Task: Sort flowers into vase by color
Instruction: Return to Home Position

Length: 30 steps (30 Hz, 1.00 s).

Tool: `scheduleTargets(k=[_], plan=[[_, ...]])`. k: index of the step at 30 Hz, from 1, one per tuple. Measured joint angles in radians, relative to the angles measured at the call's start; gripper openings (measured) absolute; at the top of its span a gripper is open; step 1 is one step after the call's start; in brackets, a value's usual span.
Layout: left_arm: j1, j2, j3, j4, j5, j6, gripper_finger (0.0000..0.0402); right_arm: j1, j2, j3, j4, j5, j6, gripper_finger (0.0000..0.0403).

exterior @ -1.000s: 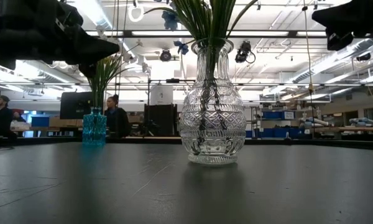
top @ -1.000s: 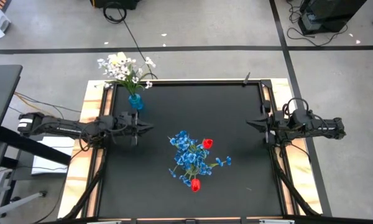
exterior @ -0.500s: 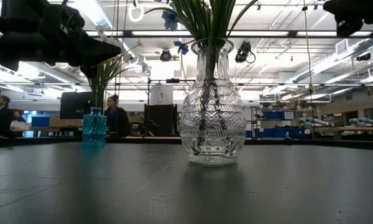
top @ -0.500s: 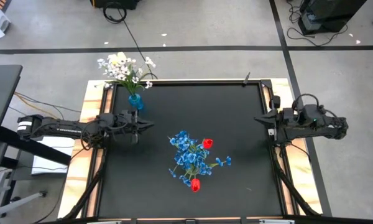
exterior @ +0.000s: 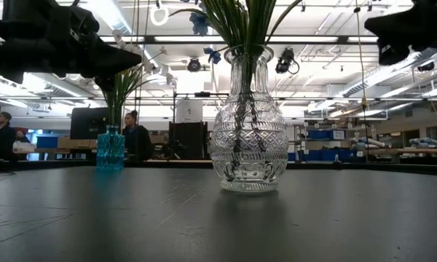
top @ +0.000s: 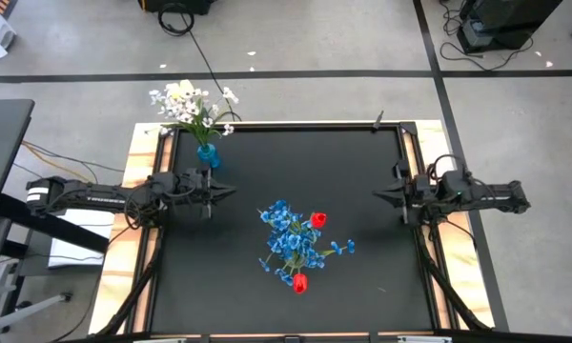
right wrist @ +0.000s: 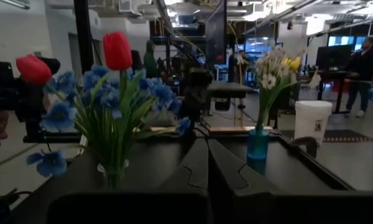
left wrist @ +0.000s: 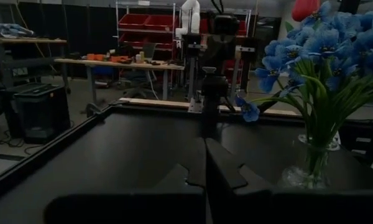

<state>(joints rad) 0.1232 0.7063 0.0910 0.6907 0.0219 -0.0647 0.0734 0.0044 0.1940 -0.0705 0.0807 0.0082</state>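
A clear glass vase [exterior: 247,131] stands near the middle of the black table, holding blue bunches [top: 288,233] and two red tulips [top: 317,220] [top: 299,282]. A small blue vase [top: 208,155] at the far left corner holds white sprigs and yellow tulips [top: 191,107]. My left gripper [top: 231,191] hovers shut at the left side, between the two vases. My right gripper [top: 378,193] hovers shut at the right side, pointing toward the clear vase. In the right wrist view both vases [right wrist: 112,177] [right wrist: 258,151] stand beyond the shut fingers [right wrist: 196,163].
A raised black rim [top: 138,181] borders the black mat [top: 353,286]. The right part of the mat is bare. People [exterior: 135,135] stand in the room behind the table. Cables lie on the floor [top: 186,29] beyond the far edge.
My right gripper drew back toward the table's right edge, then came forward again toward the middle, ending slightly nearer the clear vase than a second ago. It stayed shut. The flowers and vases have not moved.
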Motion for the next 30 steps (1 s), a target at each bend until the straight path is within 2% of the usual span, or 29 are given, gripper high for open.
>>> scheduleTargets(k=[7, 13, 20, 25, 30], plan=[[0.021, 0.000, 0.000, -0.006, 0.000, 0.007, 0.0002, 0.000, 0.000, -0.087, 0.096, -0.004, 0.025, 0.0005], [0.045, 0.000, 0.000, -0.010, 0.034, 0.003, 0.0002, -0.016, 0.000, -0.183, 0.261, -0.004, 0.026, 0.0005], [0.058, -0.012, 0.000, -0.053, 0.055, 0.026, 0.0002, -0.046, 0.000, -0.188, 0.249, -0.004, 0.025, 0.0005], [0.059, -0.074, 0.000, -0.077, 0.076, 0.027, 0.0002, -0.064, 0.000, -0.188, 0.249, -0.023, 0.026, 0.0005], [0.059, -0.192, 0.000, -0.258, 0.082, 0.023, 0.0002, -0.074, 0.000, -0.188, 0.247, -0.027, 0.026, 0.0005]])
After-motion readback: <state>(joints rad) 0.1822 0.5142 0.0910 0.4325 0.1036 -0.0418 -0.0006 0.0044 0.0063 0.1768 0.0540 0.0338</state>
